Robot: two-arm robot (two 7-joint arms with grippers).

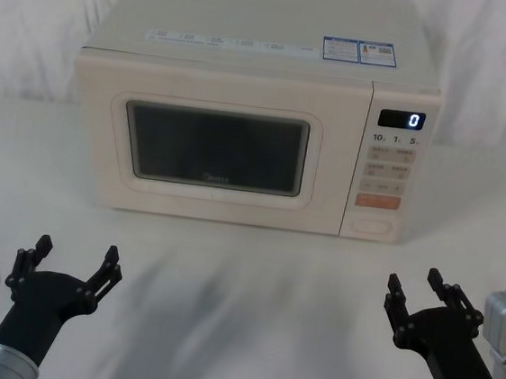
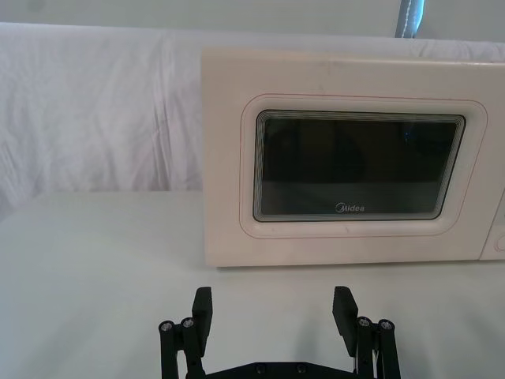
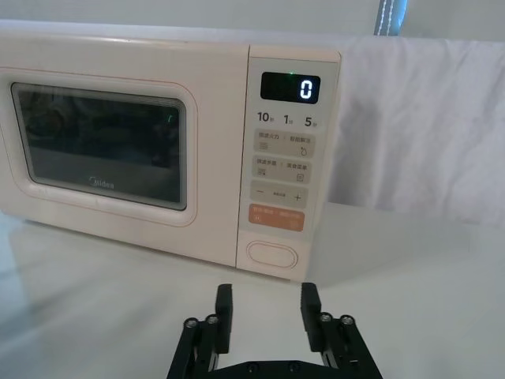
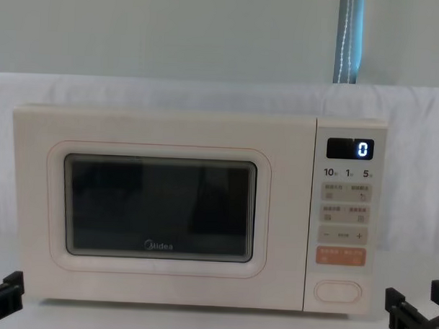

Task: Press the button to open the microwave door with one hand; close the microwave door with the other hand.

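Observation:
The cream microwave (image 1: 251, 40) stands at the back middle of the white table, its display showing "0". The microwave door (image 1: 211, 205) with its dark window lies flush with the front, closed. The wide cream button (image 1: 371, 225) sits at the bottom of the control panel, under the orange key, and also appears as the button (image 3: 272, 254) in the right wrist view and the button (image 4: 338, 291) in the chest view. My left gripper (image 1: 77, 251) hovers open near the table's front left, facing the door (image 2: 359, 237). My right gripper (image 1: 415, 281) is open at the front right, well short of the button, holding nothing.
The white table (image 1: 242, 297) lies bare between the grippers and the oven. A white cloth backdrop (image 2: 95, 110) hangs behind and beside the microwave. An orange key (image 3: 276, 217) and small cream keys sit above the button.

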